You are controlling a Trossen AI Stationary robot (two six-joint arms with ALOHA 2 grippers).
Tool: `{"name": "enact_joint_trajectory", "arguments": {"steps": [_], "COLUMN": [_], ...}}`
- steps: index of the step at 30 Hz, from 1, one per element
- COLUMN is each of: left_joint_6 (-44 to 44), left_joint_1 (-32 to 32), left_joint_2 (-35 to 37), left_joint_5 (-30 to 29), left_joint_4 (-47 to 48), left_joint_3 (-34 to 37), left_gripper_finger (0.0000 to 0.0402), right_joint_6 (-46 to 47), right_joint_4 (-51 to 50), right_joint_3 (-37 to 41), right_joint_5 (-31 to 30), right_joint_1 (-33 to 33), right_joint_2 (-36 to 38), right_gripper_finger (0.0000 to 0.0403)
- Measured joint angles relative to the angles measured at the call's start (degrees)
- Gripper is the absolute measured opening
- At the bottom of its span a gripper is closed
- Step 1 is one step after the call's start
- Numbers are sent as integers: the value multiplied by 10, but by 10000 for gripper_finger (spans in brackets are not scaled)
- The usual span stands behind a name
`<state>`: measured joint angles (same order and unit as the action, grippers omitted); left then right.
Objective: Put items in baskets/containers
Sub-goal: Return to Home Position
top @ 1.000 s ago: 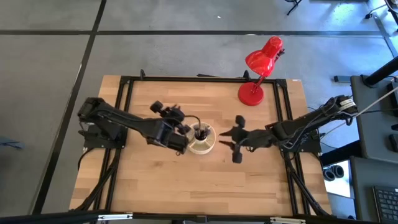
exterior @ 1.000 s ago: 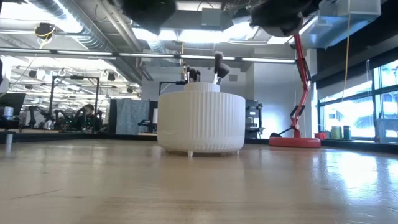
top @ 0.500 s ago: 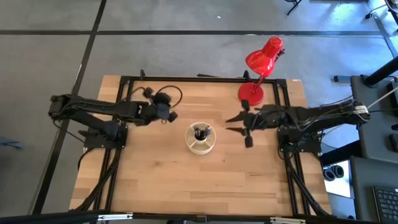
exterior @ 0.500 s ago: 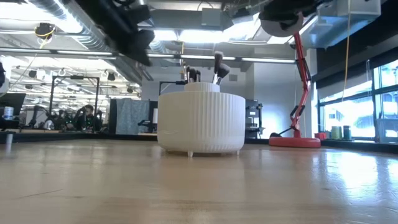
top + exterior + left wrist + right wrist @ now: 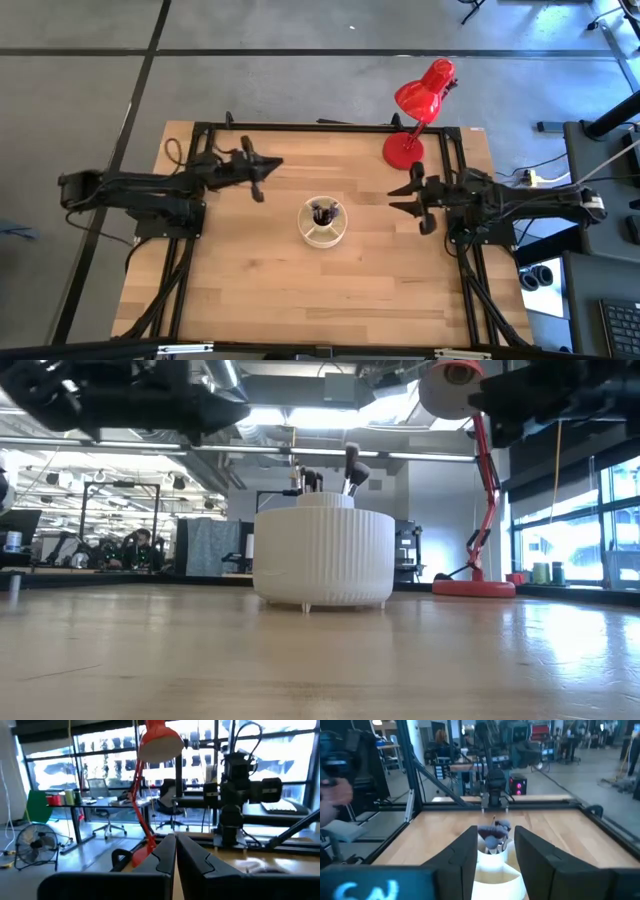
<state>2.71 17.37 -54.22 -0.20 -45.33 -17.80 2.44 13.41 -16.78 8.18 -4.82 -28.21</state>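
The cup [image 5: 323,232] sits in the middle of the table [image 5: 250,290], right at the center of the high view. The brushes [image 5: 322,212] stand straight up in it, with their soft heads on top. Every brush I can see is in the cup.

The left gripper [image 5: 266,167] is to the upper left of the cup, up in the air. Its fingers [image 5: 165,857] are almost pressed together and hold nothing. It points across the picture toward the red lamp [image 5: 405,150], so the cup is off to its side and not in front of it.

The right gripper [image 5: 403,198] is to the right of the cup, also up in the air. Its two fingers [image 5: 462,852] are partly open and hold nothing. It points right at the cup, and its own camera sees the cup and brushes in the gap.

Both grippers look about as far from the cup as each other, so the cup is in between them. I think the job is nearly done. To go home, the left arm should slide to the left edge and the right arm to the right edge. Both ways lead away from the cup, so the tall brushes should be safe.
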Motion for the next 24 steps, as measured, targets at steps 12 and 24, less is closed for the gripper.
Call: {"name": "enact_joint_trajectory", "arguments": {"steps": [12, 24], "left_joint_6": [-15, -68], "left_joint_1": [73, 103], "left_joint_2": [199, 288], "left_joint_5": [89, 186], "left_joint_4": [2, 3], "left_joint_3": [120, 172], "left_gripper_finger": [11, 11], "right_joint_6": [0, 43], "right_joint_4": [-80, -33], "right_joint_3": [32, 101], "right_joint_5": [10, 2], "right_joint_1": [0, 0], "right_joint_2": [144, 162], "right_gripper_finger": [129, 129]}}
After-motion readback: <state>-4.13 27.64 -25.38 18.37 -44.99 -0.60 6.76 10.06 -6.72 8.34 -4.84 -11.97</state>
